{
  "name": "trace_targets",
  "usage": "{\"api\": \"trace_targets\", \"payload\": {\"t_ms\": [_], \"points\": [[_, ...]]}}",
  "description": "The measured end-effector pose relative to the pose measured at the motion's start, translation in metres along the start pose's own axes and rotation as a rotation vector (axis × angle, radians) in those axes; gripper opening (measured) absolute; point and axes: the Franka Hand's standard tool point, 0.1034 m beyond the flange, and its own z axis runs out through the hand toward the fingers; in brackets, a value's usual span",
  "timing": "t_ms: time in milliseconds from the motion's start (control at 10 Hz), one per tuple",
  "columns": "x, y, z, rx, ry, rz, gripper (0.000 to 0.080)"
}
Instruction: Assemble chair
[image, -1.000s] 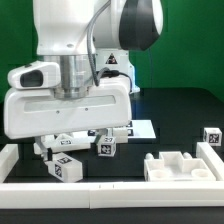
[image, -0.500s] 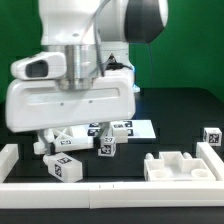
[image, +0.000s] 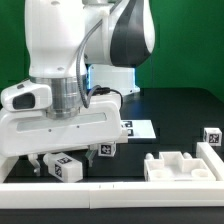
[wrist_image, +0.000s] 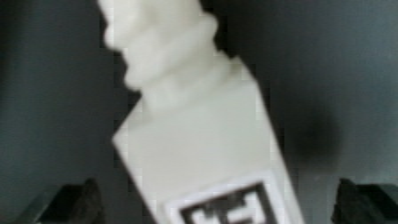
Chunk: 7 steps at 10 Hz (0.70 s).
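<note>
My gripper (image: 62, 158) hangs low over the table at the exterior view's left, open, with its jaws either side of a white tagged chair piece (image: 66, 168). In the wrist view this piece (wrist_image: 196, 120) is a long white bar with a tag at its near end. It lies between the two dark fingertips (wrist_image: 71, 203), with a gap on each side of my gripper (wrist_image: 217, 206). A second tagged cube (image: 104, 150) lies just beside the hand. A white notched panel (image: 180, 165) lies at the front right. A small tagged cube (image: 211, 135) sits at the far right.
The marker board (image: 138, 128) lies behind the hand, partly hidden by it. A low white border rail (image: 120, 190) runs along the front and up both sides. The arm's big white body hides much of the left half of the table.
The hand has come down and shifted toward the exterior view's left, so it now hangs over the tagged pieces near the front rail. The pieces have not moved.
</note>
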Motion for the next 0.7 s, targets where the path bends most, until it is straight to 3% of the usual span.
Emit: {"api": "trace_targets", "payload": {"t_ms": [100,300,400,500,700], "points": [[0.0,0.0,0.0,-0.004,0.002,0.01,0.0649],[0.0,0.0,0.0,-0.004,0.002,0.01,0.0387],[0.0,0.0,0.0,-0.004,0.002,0.01,0.0387],[0.0,0.0,0.0,-0.004,0.003,0.014,0.0274],[0.002,-0.015,-0.018,0.02,-0.003,0.235,0.0274]]}}
